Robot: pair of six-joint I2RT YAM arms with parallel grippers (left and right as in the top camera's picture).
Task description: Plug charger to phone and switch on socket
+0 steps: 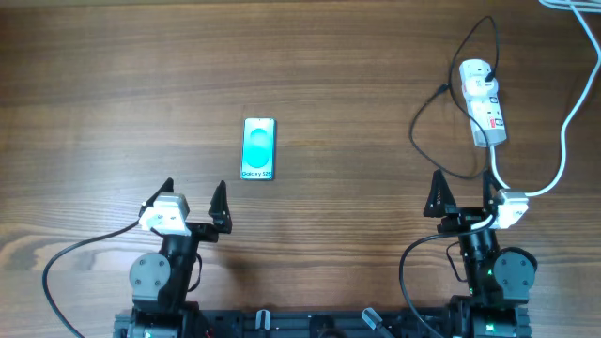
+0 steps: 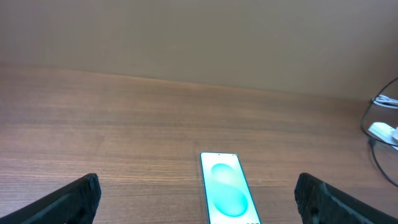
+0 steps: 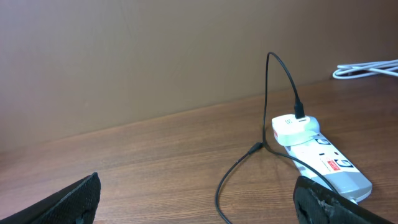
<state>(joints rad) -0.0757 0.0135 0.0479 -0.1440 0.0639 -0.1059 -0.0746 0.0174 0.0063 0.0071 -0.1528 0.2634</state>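
Nothing done yet. Phone (image 1: 258,148) lies unplugged on the worktop (image 1: 94,94); charger (image 1: 414,136) loops beside the socket (image 1: 484,103), far right. Left jaws and right jaws gape wide, empty. You still have plugging and switching to do.

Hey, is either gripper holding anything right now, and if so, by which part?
Nothing is held. The left gripper and the right gripper both stand open and empty.

Phone (image 1: 258,148) sits centre-left on the surface (image 1: 113,84), above and slightly right of the left pincer (image 1: 193,191). Socket (image 1: 483,115) is upper right, above the right pincer (image 1: 463,188). Charger (image 1: 414,134) loops left of the socket; thick cord (image 1: 564,141) trails to its right.
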